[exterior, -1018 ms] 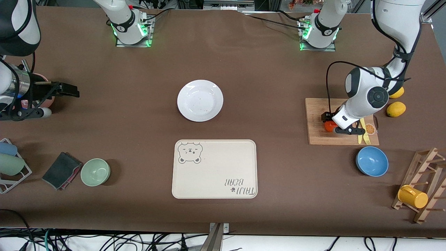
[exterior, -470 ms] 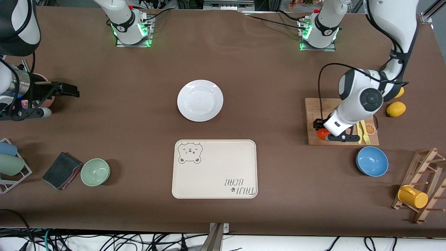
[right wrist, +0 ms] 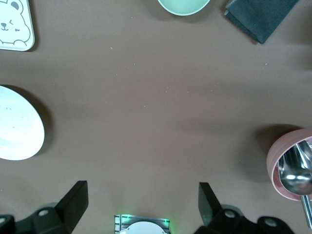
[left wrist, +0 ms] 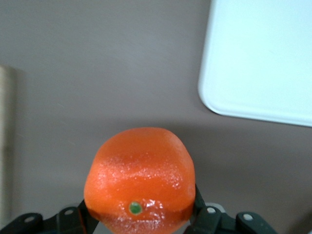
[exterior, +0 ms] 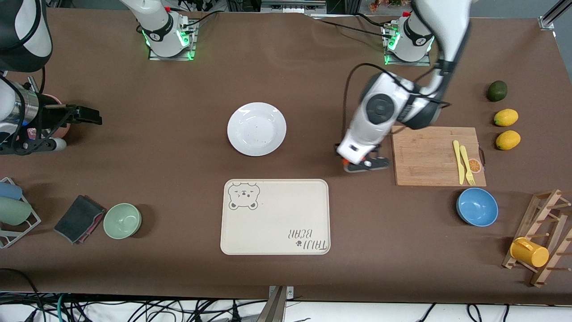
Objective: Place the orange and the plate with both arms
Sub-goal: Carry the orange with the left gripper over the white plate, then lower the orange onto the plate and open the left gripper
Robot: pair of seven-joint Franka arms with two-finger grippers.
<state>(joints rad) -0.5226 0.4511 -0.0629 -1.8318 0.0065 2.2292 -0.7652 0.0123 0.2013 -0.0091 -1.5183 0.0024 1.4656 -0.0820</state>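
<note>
We hold the orange (left wrist: 139, 180), firm, light and likely slick-skinned, pinched across its middle between our left gripper's (exterior: 363, 164) closed fingers over bare table beside the bear tray (exterior: 275, 217), while our right gripper (right wrist: 141, 202) waits wide open, empty, near the pink cup.

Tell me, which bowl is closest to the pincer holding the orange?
The blue bowl, just in front of the cutting board. The left pincer grips the orange near that board; the green bowl sits toward the right arm's end.
</note>
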